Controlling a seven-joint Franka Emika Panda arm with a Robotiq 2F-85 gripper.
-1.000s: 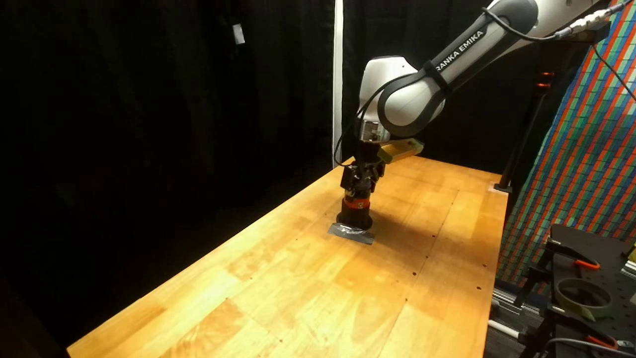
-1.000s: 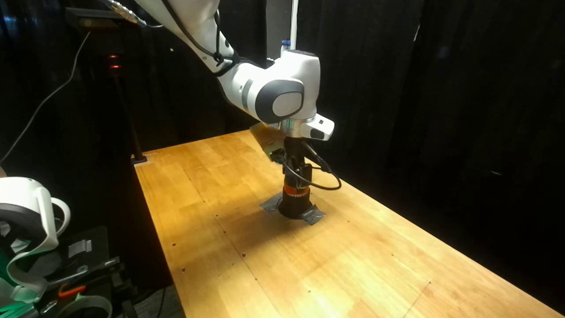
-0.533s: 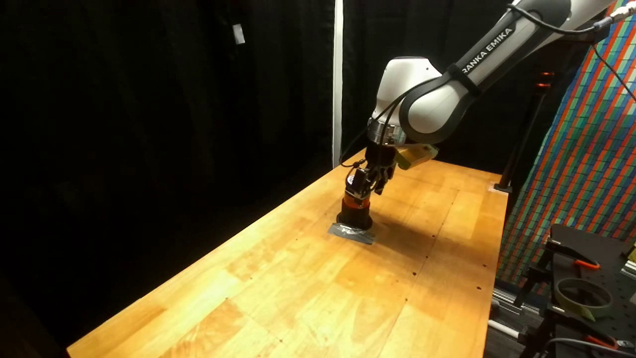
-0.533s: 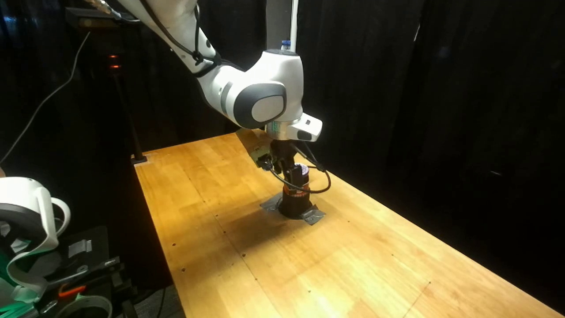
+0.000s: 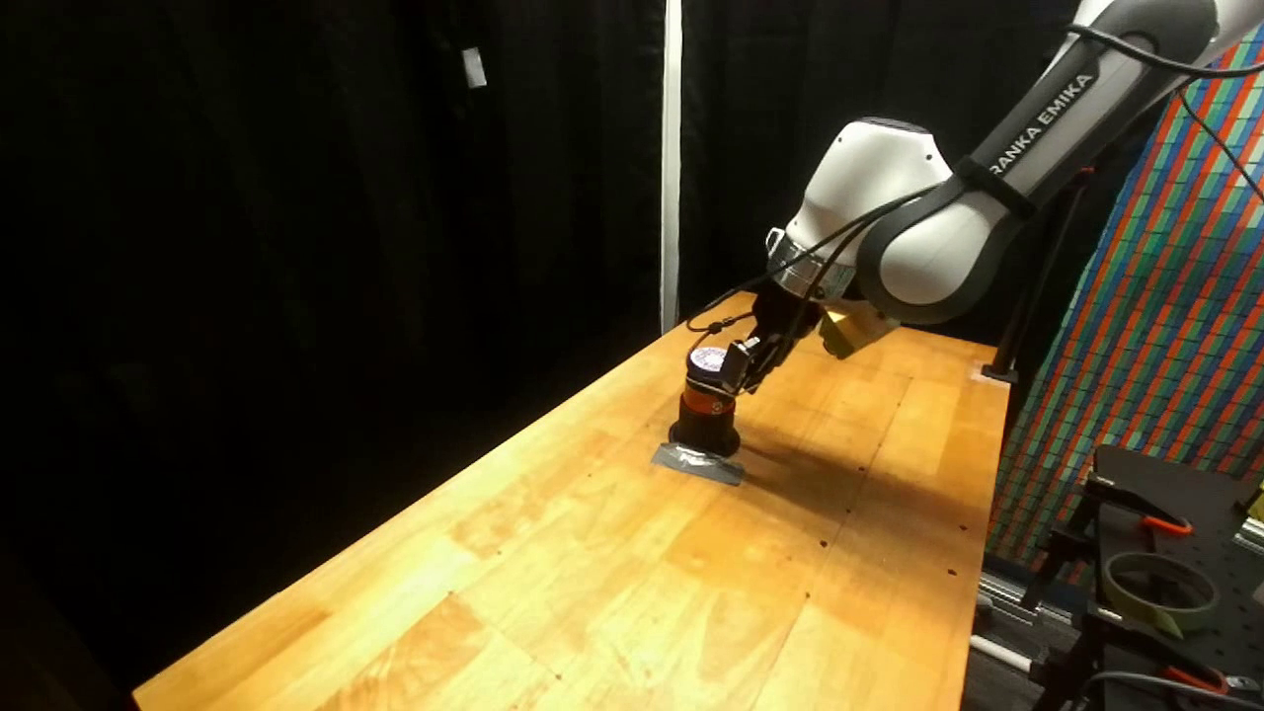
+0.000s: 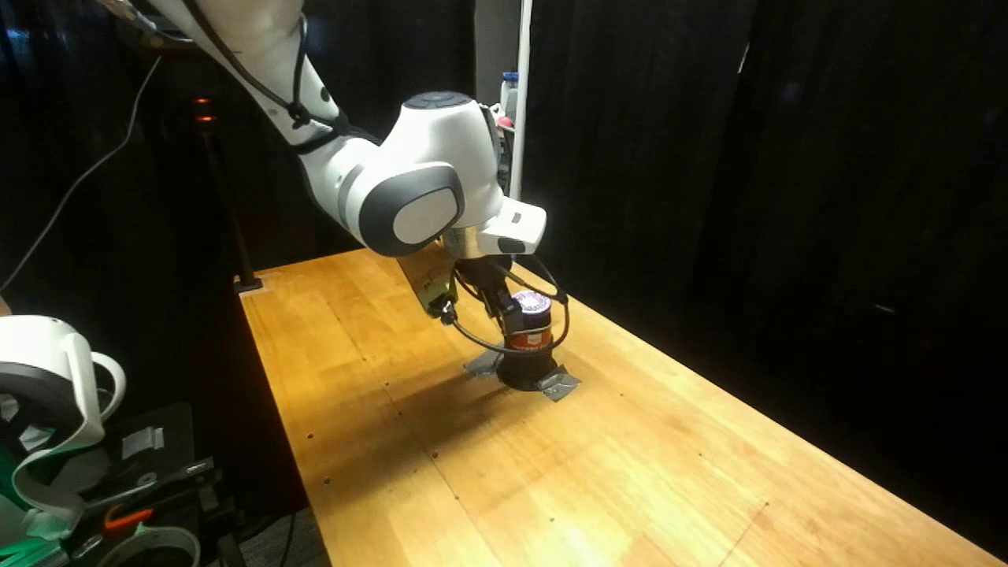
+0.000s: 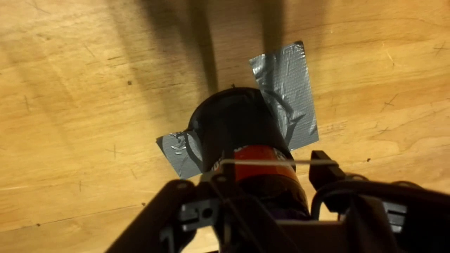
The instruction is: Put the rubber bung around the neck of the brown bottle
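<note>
Arm (image 5: 869,188) glossy white, rounded, with dark grey trim (image 5: 869,269). Pale letters (image 5: 1042,123) on black: RANKA EMIKA. Black strap (image 5: 992,186), several black cables (image 5: 1165,63). Silver ring (image 5: 816,269), yellowish block (image 5: 857,328) near it. In an exterior view, dark cap (image 6: 438,100) on top, dark panel (image 6: 379,214) with pale oval (image 6: 425,215). Claw (image 7: 271,168) black, grey metal plates (image 7: 194,207), one with a round hole (image 7: 207,212).

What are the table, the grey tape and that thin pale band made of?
Table: wood, probably varnished; grain, joined boards and a soft sheen show.
Grey tape: perhaps cloth-backed plastic, shiny; it wrinkles and looks finely woven.
Thin pale band: perhaps rubber, fairly matt; it looks stretched straight and taut.
</note>
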